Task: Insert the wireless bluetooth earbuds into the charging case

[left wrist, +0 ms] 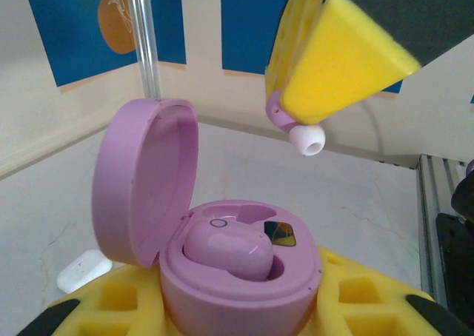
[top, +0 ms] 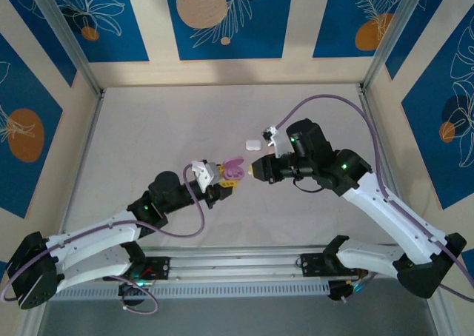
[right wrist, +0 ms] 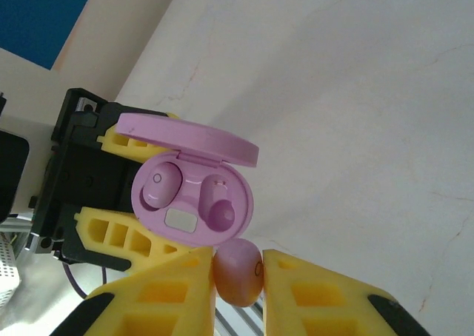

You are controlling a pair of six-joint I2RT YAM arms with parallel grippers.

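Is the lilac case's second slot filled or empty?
Empty. In the open case one earbud sits seated; the other slot is a bare hollow, and the second earbud is pinched in the right tool.

No legible text or labels anywhere

There is one purple case [left wrist: 237, 291]. There are two purple earbuds [left wrist: 226, 251] [left wrist: 302, 135]: one sits inside that case, one is held in the right tool. One white case [top: 252, 144] lies near the purple case.
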